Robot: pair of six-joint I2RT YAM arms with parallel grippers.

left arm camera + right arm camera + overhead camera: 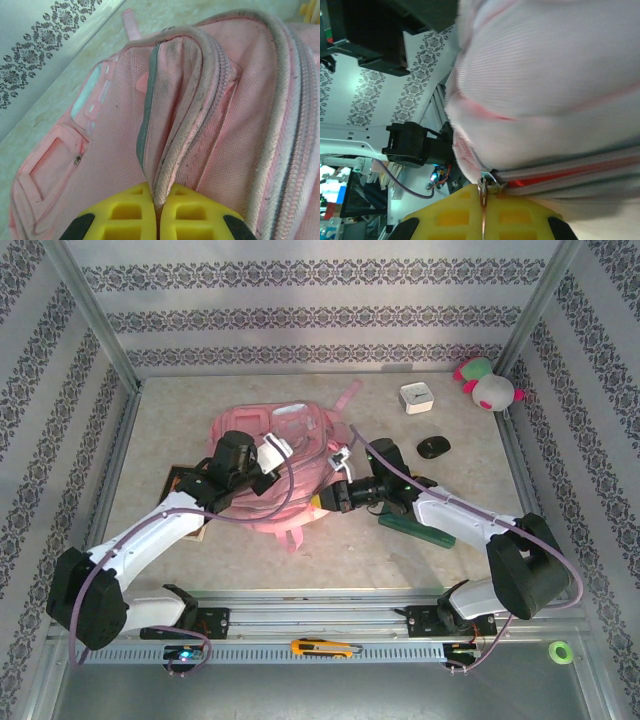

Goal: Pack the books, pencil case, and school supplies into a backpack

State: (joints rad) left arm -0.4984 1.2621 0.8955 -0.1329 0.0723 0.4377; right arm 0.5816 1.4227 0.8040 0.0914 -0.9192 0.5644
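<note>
While left hand [156, 212] pinches zip-edge fold of backpack [300, 430], centre of table [330, 560], right hand [484, 212] clenched on zipper pull [483, 194]. Step, likely: unzipping. Next: drag pull along track, left bracing fabric.

The left arm [150, 535], lower left of the frame, and the right arm [465, 520], lower right, have white shells with bulky black joints. A thin purple cable [287, 498] follows each. The fingers [127, 220] are yellow with square hollows.

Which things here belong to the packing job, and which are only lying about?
Job: backpack; probably the dark green flat item.
Lying about: plush toy; black mouse; white box; yellow cutter; green tape roll.
</note>
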